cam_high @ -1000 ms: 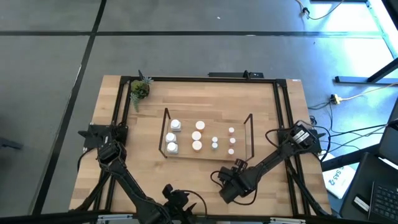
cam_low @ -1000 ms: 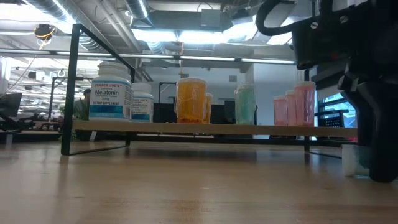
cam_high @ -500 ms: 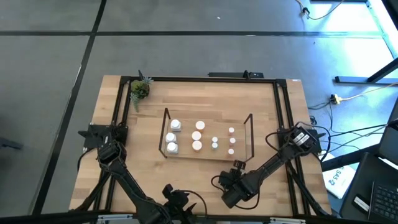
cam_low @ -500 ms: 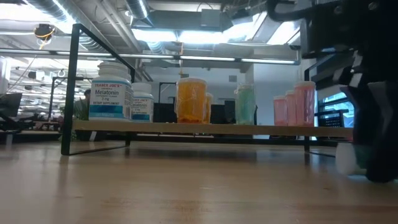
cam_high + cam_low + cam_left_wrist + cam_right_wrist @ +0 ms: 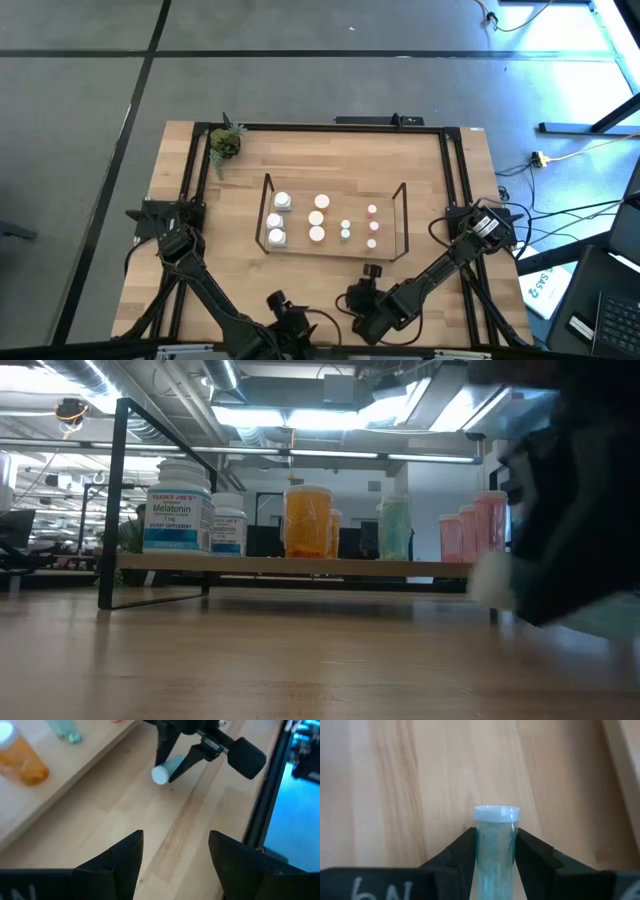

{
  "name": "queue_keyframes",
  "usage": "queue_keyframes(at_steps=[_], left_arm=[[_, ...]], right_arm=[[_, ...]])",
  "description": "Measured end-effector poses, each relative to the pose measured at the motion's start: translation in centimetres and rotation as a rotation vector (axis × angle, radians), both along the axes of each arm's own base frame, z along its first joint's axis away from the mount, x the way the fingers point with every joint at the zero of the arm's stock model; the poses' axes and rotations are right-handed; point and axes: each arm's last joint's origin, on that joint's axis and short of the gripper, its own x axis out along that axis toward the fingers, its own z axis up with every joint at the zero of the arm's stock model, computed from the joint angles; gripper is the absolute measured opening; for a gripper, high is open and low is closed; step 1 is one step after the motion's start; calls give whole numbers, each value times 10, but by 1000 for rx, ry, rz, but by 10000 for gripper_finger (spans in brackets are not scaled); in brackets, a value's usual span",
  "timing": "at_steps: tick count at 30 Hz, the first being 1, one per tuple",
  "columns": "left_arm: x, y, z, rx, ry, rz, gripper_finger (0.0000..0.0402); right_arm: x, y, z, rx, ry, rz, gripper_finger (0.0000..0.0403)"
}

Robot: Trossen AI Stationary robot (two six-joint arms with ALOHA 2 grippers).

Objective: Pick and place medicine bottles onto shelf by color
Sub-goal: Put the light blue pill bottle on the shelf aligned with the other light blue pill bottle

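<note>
Teal and slim with a white cap, one medicine bottle (image 5: 495, 852) sits clamped between the two dark fingers (image 5: 462, 852) of the right gripper (image 5: 495, 857), just in front of the shelf (image 5: 332, 250) toward its right end. Its long axis runs along the fingers, cap leading beyond the fingertips; in the left wrist view the bottle (image 5: 167, 768) lies tilted well off upright, cap end lower and pointing along the shelf's front edge, body angled back up into the gripper (image 5: 172, 762).

In the high view that gripper (image 5: 370, 275) hangs over the bare wood just off the shelf's front rail. The low view shows only a dark blur with a pale cap at the shelf's right end.

On the shelf stand the other bottles, upright: white ones (image 5: 177, 508) at the left end, orange (image 5: 307, 520) right of them, teal (image 5: 394, 528) next, pink (image 5: 490, 526) at the right end.

The left gripper (image 5: 172, 852) waits with fingers spread and empty, farther in front of the shelf.
</note>
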Motion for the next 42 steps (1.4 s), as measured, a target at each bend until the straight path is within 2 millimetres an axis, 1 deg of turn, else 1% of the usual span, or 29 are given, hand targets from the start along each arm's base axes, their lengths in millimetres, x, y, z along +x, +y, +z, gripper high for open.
queue_keyframes(at_steps=[4,8,16,20,25,33,42], left_arm=[[1,1,0,69,37,-63,219],[5,5,0,108,59,-86,219],[21,22,0,127,75,-58,219],[27,28,-1,91,108,-55,219],[28,29,-2,39,154,-75,219],[24,24,-2,40,153,-89,219],[30,20,0,86,128,-184,219]], right_arm=[[5,7,4,-42,-87,72,129],[11,13,9,-62,-174,142,129],[24,25,21,-66,-318,281,129],[28,28,26,-86,-366,318,129],[28,28,27,-117,-370,342,129],[28,28,27,-119,-374,340,129],[29,28,28,-116,-383,337,129]])
